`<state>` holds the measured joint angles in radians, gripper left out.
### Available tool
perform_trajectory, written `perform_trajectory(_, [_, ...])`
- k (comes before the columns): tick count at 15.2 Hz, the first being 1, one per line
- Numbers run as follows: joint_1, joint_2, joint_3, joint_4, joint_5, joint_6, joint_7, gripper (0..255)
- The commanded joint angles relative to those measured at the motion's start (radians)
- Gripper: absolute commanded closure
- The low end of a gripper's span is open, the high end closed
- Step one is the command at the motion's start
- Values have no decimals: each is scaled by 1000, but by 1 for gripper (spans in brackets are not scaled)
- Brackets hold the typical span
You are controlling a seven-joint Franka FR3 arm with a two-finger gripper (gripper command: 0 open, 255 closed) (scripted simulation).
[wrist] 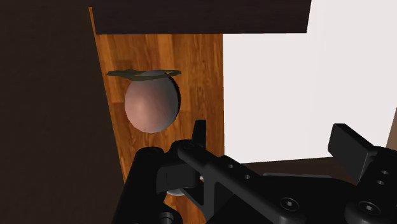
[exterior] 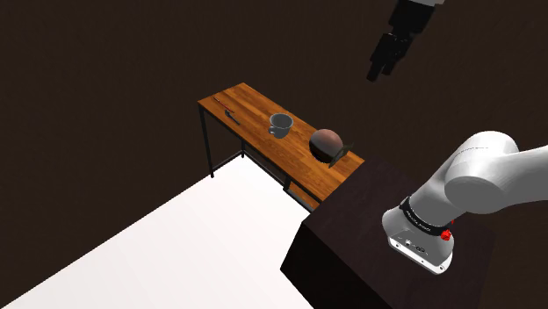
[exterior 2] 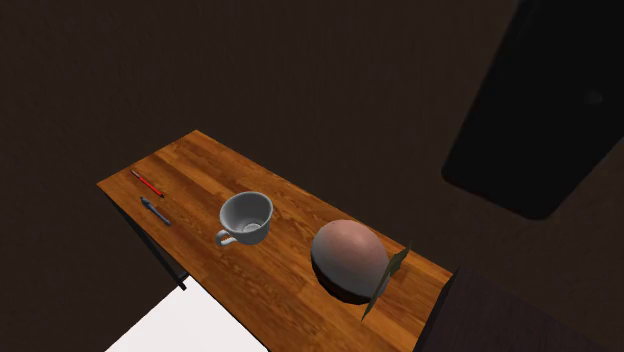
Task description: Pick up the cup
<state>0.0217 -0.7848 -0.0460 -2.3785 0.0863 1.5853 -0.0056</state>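
Step in hand, as judged: approach. Grasp not yet begun.

1. Locate the cup: grey, upright, mouth up, near the middle of the wooden tabletop. Well apart from the red pen and the dark pen on one side; nearer the round brown object on the other, but not touching it.
2. Note the handle, turned toward the tabletop edge that borders the white floor.
3. Confirm the pincer state: high above the tabletop and well apart from the cup in the shoulder view; fingers apart in the wrist view, clamped on nothing.
4. Travel sideways first, at height, until directly over the cup. Descend only after that, to avoid sweeping into the round brown object beside it.
5. Turn the wrist so that 1 finger enters the mouth and the other passes outside the wall, on a section away from the handle. Alternatively, span the whole body if the opening allows; not possible to judge from here.
6. Lower slowly, stop short of the tabletop, then close. Expect a light, smooth-walled cup: close gently and squarely to prevent tipping or sliding.
7. Lift straight up.
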Motion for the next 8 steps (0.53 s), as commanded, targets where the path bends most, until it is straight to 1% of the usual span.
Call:
perform_trajectory(1, [0,0,0,0,0,0,0,0])
perform_trajectory(8, [1,180,-10,-63,7,245,-24,0])
